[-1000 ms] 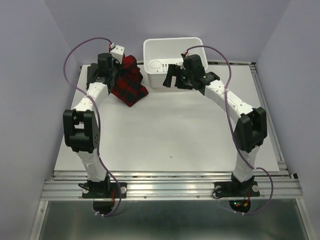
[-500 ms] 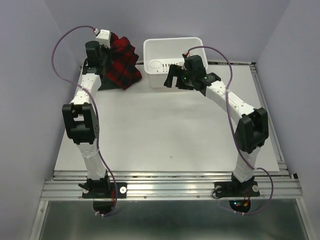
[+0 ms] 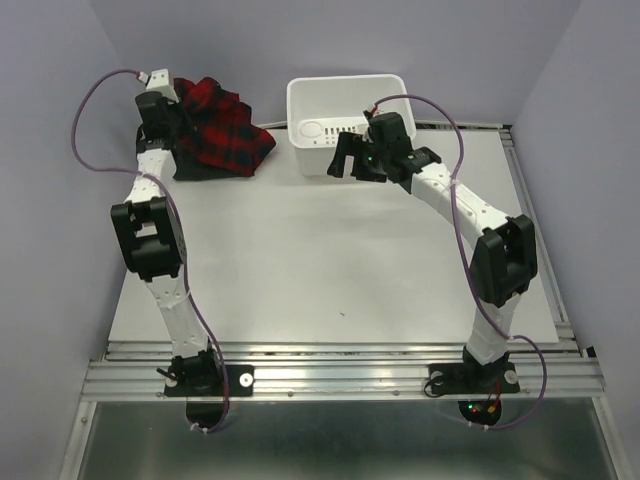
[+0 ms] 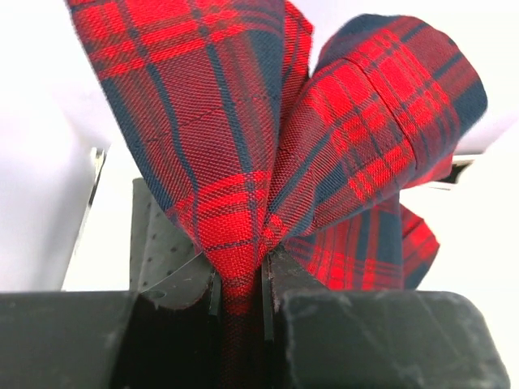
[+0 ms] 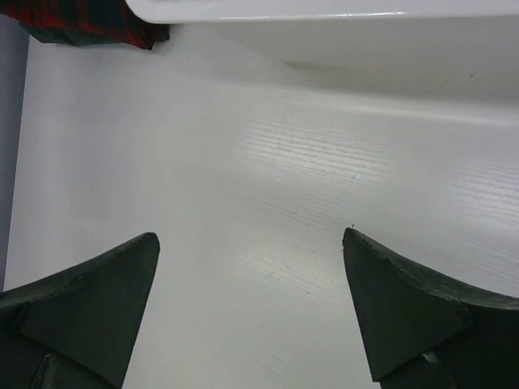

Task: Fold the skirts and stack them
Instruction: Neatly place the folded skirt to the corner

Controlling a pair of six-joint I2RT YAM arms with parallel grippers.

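Observation:
My left gripper point(image 3: 177, 112) is raised at the table's back left corner. It is shut on a bunched fold of the red-and-navy plaid skirt point(image 3: 222, 135). In the left wrist view the cloth point(image 4: 235, 162) fans out from between the two pads of the left gripper point(image 4: 239, 284). The skirt's lower part trails down to the table beside the tub. My right gripper point(image 3: 352, 160) hovers in front of the white tub point(image 3: 345, 80), open and holding nothing. The right wrist view has the right gripper point(image 5: 251, 235) over bare table, with a corner of the skirt point(image 5: 89, 20) at the top left.
The white plastic tub point(image 5: 324, 10) stands at the back centre, close to the right gripper. Purple walls close in the left, back and right sides. The white table top point(image 3: 330, 260) stretches toward the arm bases and a metal rail at the near edge.
My left arm has swung up and toward the back left corner, carrying the plaid skirt with it, and the cloth has spread out to the right. The right arm has stayed still.

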